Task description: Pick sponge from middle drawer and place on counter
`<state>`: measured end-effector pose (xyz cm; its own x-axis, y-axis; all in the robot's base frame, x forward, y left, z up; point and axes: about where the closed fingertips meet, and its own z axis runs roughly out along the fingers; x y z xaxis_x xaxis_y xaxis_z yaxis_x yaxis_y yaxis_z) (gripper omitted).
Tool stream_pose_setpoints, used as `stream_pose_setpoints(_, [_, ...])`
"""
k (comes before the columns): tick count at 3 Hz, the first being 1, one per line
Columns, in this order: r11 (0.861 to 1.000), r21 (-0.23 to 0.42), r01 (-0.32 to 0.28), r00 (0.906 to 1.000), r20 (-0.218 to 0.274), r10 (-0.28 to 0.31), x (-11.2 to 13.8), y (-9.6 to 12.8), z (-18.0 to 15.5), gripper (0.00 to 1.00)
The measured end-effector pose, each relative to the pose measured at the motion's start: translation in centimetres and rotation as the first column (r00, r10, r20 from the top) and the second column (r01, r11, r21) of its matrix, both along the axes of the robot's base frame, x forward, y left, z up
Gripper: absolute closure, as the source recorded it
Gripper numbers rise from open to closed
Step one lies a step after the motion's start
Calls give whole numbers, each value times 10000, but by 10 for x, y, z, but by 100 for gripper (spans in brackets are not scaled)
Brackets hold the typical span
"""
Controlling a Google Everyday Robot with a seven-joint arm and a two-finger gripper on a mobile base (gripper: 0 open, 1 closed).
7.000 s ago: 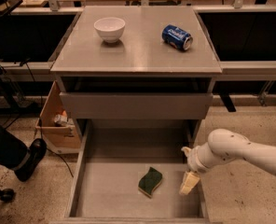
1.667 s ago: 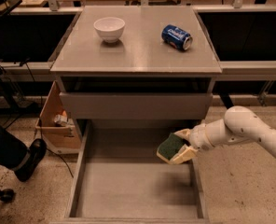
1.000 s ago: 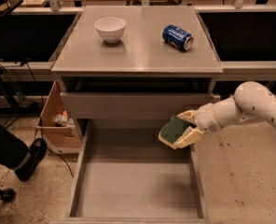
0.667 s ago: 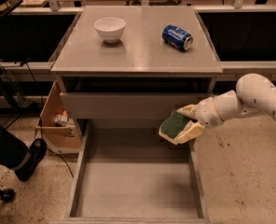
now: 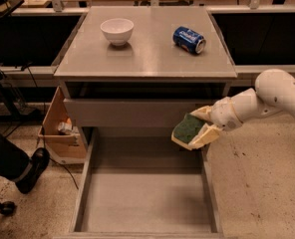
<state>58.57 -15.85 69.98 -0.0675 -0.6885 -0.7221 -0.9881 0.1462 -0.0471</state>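
1. Gripping the sponge (image 5: 186, 126) between tan jaws closed on it from above and below, the gripper (image 5: 192, 131) hangs over the right rear corner of the open drawer (image 5: 142, 198), with the sponge's green face turned up and to the left.
2. The sponge is clear of the drawer floor, in the air, just in front of the shut upper drawer front and below the bench (image 5: 147, 54) edge.
3. The lift out of the drawer looks done; the placing is not yet done.
4. The relation that matters: the bench top lies above and behind the jaws, so the sponge must rise past the front lip before it goes back.
5. The arm reaches in from the right, so the bench's right front is nearest.
6. There the can (image 5: 189, 39) lies on its side towards the back right, with bare surface in front of it; the bowl (image 5: 117, 30) stands well apart at the back left.
7. The likeliest snag is clipping the lip on the way up.
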Motion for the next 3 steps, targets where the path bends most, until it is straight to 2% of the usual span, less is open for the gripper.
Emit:
stream_pose_setpoints(1, [9996, 272, -8, 10000, 73, 6, -1, -4, 15, 100])
stream_pose_setpoints(2, [9996, 295, -13, 10000, 75, 10, -1, -4, 16, 100])
stream_pose_setpoints(3, [9975, 694, -153, 9998, 121, 145, 2, 1, 36, 100])
